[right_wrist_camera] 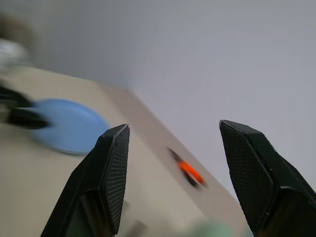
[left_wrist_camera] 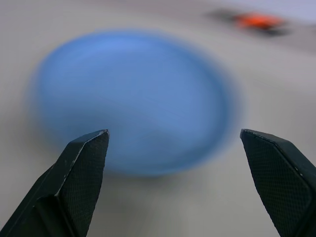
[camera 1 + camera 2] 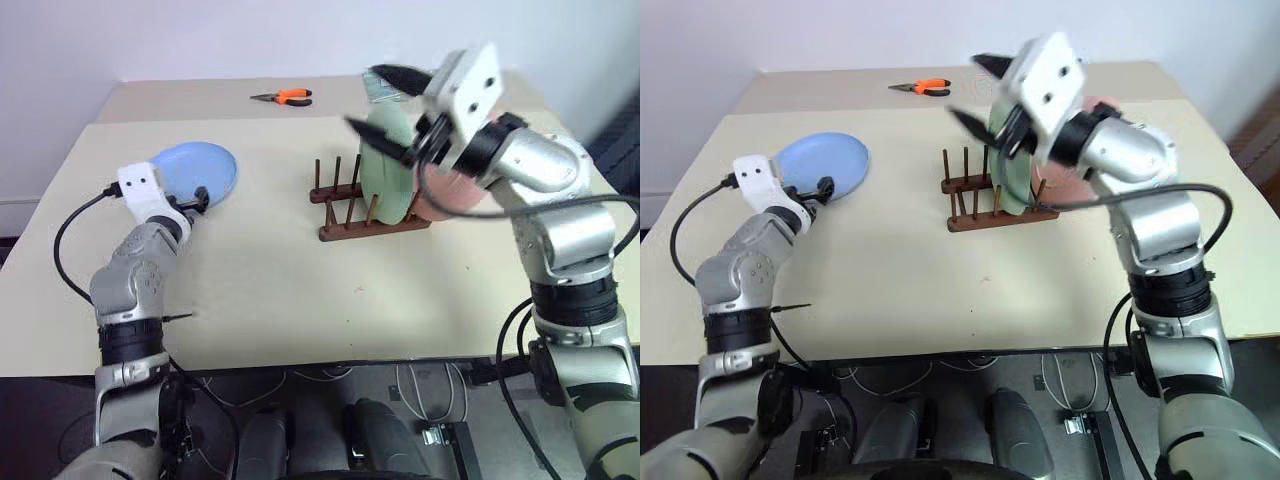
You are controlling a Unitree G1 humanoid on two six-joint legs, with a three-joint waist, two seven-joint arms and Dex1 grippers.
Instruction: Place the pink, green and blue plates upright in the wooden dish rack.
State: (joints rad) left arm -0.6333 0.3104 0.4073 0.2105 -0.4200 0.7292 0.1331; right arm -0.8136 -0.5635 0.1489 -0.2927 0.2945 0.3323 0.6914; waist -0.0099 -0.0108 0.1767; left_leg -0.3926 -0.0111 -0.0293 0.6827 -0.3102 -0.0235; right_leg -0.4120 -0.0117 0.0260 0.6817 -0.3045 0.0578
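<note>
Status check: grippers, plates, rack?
Left gripper open, facing the blue plate lying flat on the table. Right gripper open, empty, above the rack. Green plate upright in rack, pink plate behind it.

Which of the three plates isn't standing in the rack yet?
The blue plate. It lies flat on the table by the left gripper, while the green plate and pink plate stand in the wooden dish rack.

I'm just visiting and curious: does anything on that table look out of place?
The orange-handled pliers at the table's far edge look odd among dishes. The blue plate lies flat, outside the wooden dish rack.
</note>
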